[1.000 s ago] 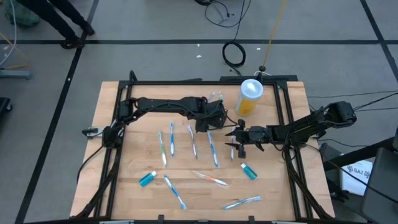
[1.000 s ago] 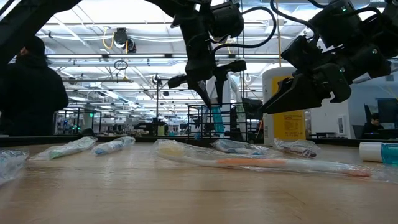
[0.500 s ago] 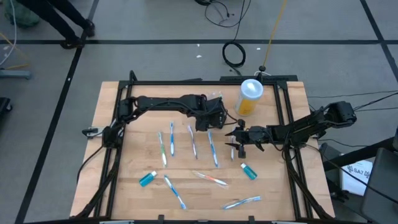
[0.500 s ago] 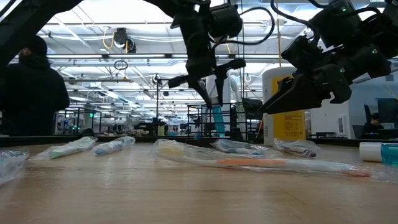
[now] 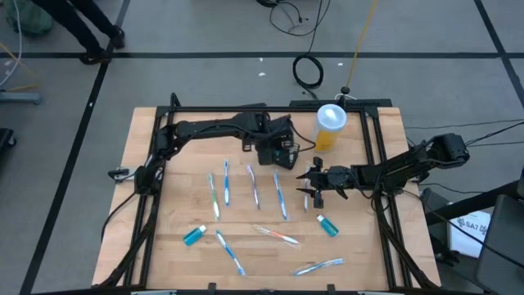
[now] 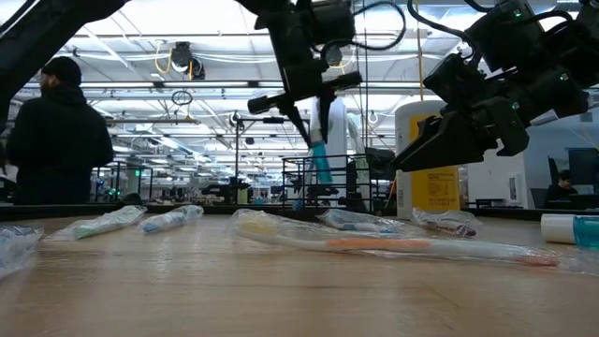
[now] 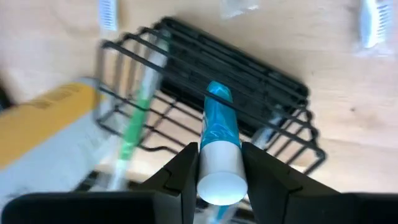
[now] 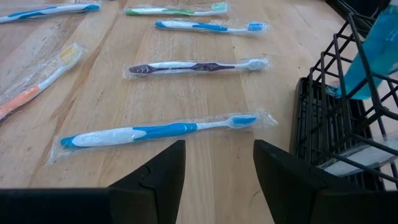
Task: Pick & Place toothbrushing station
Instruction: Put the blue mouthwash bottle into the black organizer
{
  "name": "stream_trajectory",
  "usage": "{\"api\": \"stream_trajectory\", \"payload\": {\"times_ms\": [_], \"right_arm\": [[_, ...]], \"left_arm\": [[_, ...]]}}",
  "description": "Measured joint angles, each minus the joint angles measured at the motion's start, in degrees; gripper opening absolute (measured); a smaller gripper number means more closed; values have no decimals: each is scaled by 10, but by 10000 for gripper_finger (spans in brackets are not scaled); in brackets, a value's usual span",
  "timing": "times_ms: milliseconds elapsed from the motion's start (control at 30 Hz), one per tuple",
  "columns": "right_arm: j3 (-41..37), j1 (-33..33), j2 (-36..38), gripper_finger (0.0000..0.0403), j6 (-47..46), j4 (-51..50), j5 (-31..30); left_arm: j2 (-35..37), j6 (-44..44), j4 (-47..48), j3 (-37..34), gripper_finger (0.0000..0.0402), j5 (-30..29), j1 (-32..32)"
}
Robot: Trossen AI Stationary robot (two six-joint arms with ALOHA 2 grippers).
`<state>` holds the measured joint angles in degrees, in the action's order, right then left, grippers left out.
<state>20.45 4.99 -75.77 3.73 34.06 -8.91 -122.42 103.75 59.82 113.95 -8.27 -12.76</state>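
The toothbrushing station, a black wire basket (image 7: 205, 99) (image 5: 296, 161), stands on the table beside the yellow cup (image 5: 328, 128), with a green toothbrush (image 7: 138, 118) leaning inside it. My left gripper (image 7: 219, 177) (image 5: 277, 150) hangs over it, shut on a blue toothpaste tube (image 7: 217, 124) with a white cap. My right gripper (image 8: 217, 180) (image 5: 310, 187) waits open just on the near side of the basket (image 8: 336, 118), holding nothing. My left gripper pinches the tube at its white cap end (image 7: 219, 163) between its two fingers (image 7: 184, 171), one on each side. The fingers come steeply from above. The tube hangs below them, cap up, its blue flat end (image 6: 322, 173) down among the basket's wires; whether it touches them I cannot tell.
Several wrapped toothbrushes (image 8: 161, 132) (image 5: 252, 187) lie in the table's middle and near part. Two more tubes (image 5: 195, 236) (image 5: 327, 225) lie near the front. A black frame (image 5: 270, 106) borders the table. A person (image 6: 56, 140) stands in the room behind.
My left gripper has risen with the tube, rolled about its own axis and shifted a little toward the far edge. The tube hangs higher over the basket than before. My right gripper has kept still.
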Motion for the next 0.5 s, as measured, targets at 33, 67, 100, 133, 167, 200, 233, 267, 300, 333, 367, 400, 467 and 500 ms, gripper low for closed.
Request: {"api": "stream_trajectory", "payload": {"times_ms": [33, 67, 100, 133, 167, 200, 233, 267, 300, 333, 367, 400, 467, 500], "right_arm": [[0, 0, 0, 180, 0, 0, 0], [0, 0, 0, 180, 0, 0, 0], [0, 0, 0, 180, 0, 0, 0], [0, 0, 0, 180, 0, 0, 0], [0, 0, 0, 180, 1, 0, 0], [0, 0, 0, 180, 2, 0, 0], [0, 0, 0, 180, 3, 0, 0], [0, 0, 0, 180, 4, 0, 0], [0, 0, 0, 180, 5, 0, 0], [0, 0, 0, 180, 6, 0, 0], [0, 0, 0, 180, 6, 0, 0], [0, 0, 0, 180, 6, 0, 0], [0, 0, 0, 180, 6, 0, 0], [0, 0, 0, 180, 5, 0, 0]], "left_arm": [[-2, -2, 3, 0, 113, 9, -4], [-3, -2, 3, 0, 113, 21, -8], [-3, -1, 1, 0, 113, 32, -10], [-3, 4, 0, 0, 113, 38, -13], [-3, 6, -1, 0, 113, 41, -14], [-3, 6, 0, 0, 113, 41, -15], [-3, 3, 0, -1, 113, 42, -15], [-3, 0, 0, -3, 113, 41, -15], [-3, 1, -1, -6, 113, 42, -16], [-3, 5, -1, -9, 113, 42, -16], [-3, 13, -1, -12, 113, 42, -16], [-3, 21, 0, -13, 113, 42, -17], [-3, 29, -3, -14, 113, 42, -17], [-3, 29, -8, -14, 113, 42, -16]]}}
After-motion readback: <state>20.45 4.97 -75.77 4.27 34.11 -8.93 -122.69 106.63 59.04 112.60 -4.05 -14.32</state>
